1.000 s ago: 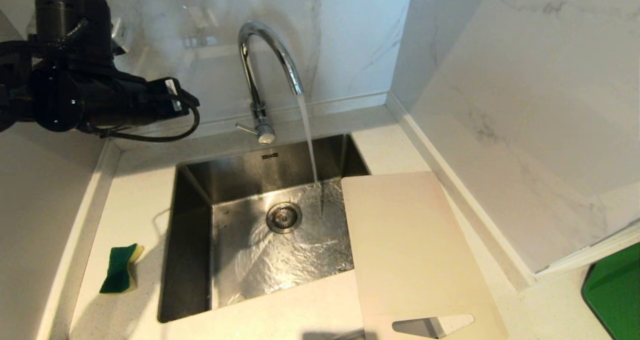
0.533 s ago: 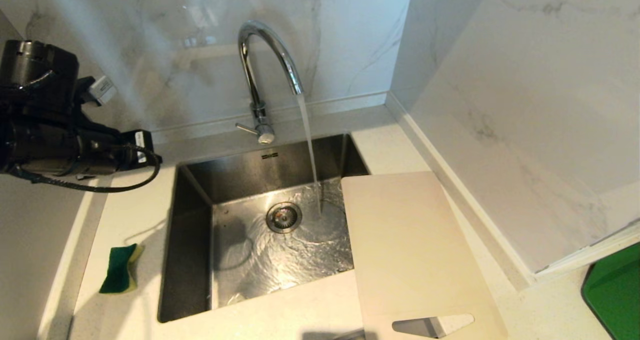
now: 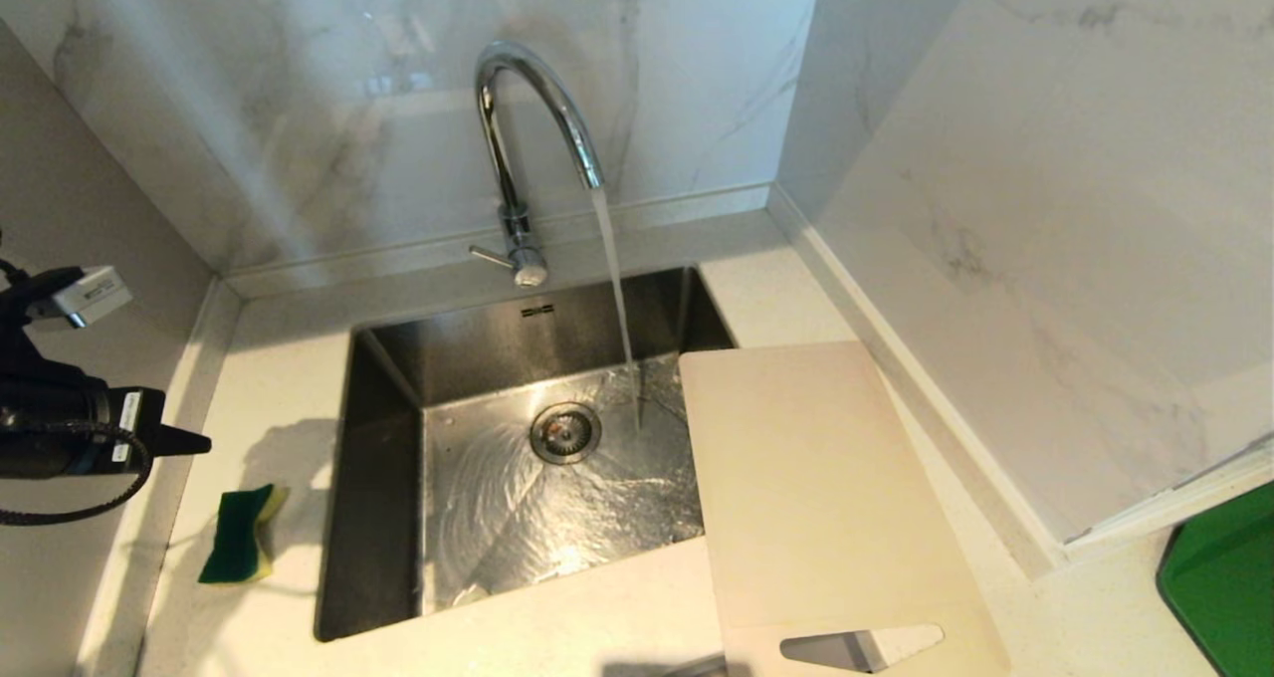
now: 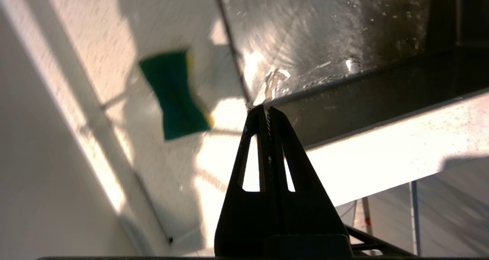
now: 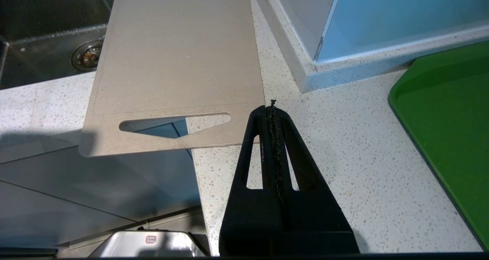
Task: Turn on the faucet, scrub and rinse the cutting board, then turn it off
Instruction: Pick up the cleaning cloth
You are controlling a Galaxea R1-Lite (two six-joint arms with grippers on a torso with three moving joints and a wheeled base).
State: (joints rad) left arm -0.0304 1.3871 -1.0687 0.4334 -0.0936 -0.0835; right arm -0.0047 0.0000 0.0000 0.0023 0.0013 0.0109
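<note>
step: tall chrome gooseneck faucet [image 3: 528,149] at 12 o'clock runs, tap-on done | beige plastic cutting board [image 3: 816,498] sits at 4 o'clock over steel sink [image 3: 378,518] rim | left gripper [image 4: 263,111] pinched empty | right gripper [image 5: 272,109] pinched empty, parked | next: you likely fetch green-yellow sponge [image 3: 239,535] at 8 o'clock

left gripper [image 4: 265,109] jaws closed, right gripper [image 5: 272,109] likewise

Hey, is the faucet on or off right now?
On. A steady stream of water runs from the faucet spout into the sink, rippling around the drain.
</note>
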